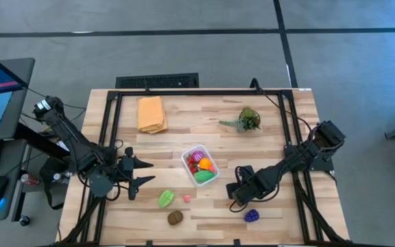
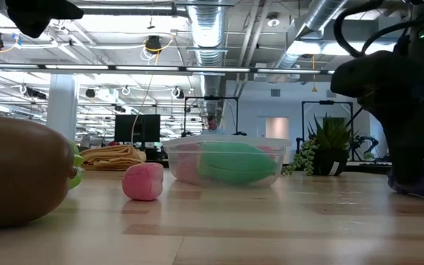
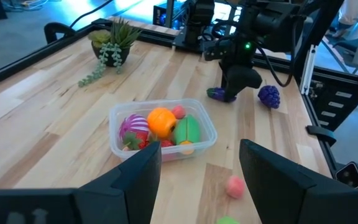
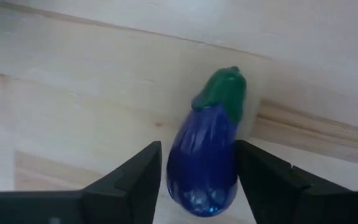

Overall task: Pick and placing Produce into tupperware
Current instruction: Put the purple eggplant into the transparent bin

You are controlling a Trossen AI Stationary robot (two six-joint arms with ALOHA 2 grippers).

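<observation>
While both dark arms reach in over the pale wooden table, the view from above shows the small clear plastic tub near the middle, with red, orange and green toy food inside. The left gripper hangs just left of the tub with its fingers partly apart and nothing in them. The right gripper is low on the table to the right of the tub. Nearby lie a green toy pepper, a tiny pink toy fruit, a brown toy potato and a purple bunch of toy grapes. A folded orange-yellow cloth and a leafy green plant sprig sit at the far side. From table height, the tub stands behind the pink fruit, and the brown potato looks big at the left. The left wrist camera shows the left gripper empty, with the tub just ahead. Farther off, the right gripper is down on a purple toy eggplant with a green cap, and the grapes lie just beside it. The right wrist camera shows the eggplant lying between the right gripper's two fingers, which sit close on both sides; I cannot tell if they squeeze it yet.
</observation>
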